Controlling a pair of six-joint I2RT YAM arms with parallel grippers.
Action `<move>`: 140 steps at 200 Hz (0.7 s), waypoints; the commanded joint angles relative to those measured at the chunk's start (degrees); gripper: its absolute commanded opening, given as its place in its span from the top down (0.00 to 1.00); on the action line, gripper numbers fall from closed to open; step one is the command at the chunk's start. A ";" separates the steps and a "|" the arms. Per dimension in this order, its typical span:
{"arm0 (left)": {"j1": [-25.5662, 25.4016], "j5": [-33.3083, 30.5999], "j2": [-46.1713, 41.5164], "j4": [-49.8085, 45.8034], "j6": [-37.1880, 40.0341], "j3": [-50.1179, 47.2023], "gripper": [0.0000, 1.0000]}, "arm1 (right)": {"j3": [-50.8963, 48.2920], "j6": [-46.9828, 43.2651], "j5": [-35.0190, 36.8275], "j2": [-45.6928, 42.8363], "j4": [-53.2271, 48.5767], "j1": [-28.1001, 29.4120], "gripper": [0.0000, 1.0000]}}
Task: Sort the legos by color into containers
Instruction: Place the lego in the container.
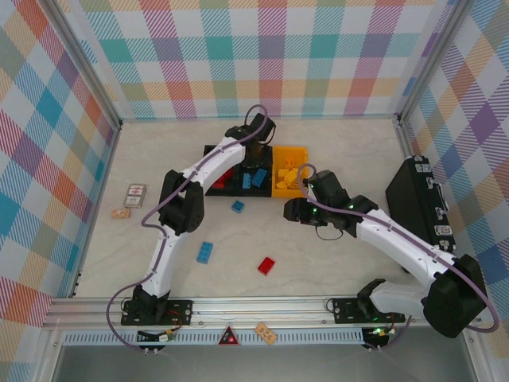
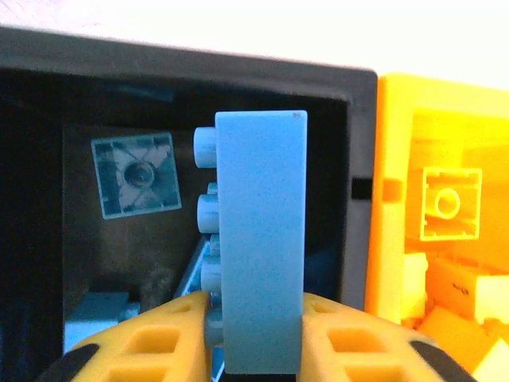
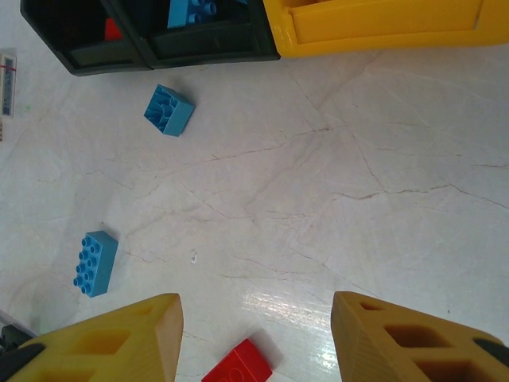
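Between plaid walls point(image 1: 262, 56), legos point(image 1: 205, 252) on table point(image 1: 318, 274)

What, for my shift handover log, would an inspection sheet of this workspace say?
Surface: pale marbled table, nothing spilled.
Job's things: red legos in left black bin, blue legos in middle black bin, yellow legos in yellow bin; square blue brick, long blue brick, red brick loose.
Clutter: printed card, tan piece, black latched case.
Grippers: left gripper shut on held blue brick over middle black bin; right gripper open.
Cables: purple cable along left arm.
Surroundings: plaid walls.
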 commanded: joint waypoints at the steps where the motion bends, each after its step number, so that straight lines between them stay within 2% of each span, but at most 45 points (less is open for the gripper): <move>1: 0.59 0.83 0.82 -2.97 1.03 3.19 0.63 | -0.24 0.37 0.40 -0.73 -0.88 -0.57 0.48; 12: 0.54 0.77 0.80 -2.99 1.03 3.33 0.54 | -0.10 0.36 0.27 -0.63 -0.81 -0.66 0.48; 56: 0.29 1.95 -2.88 -1.76 1.08 -0.02 0.53 | 0.21 0.29 -0.12 0.09 -0.50 -0.68 0.48; 140: -2.09 4.50 -24.44 6.09 0.79 -26.24 0.52 | 0.12 0.01 -1.86 -0.02 0.08 -0.68 0.48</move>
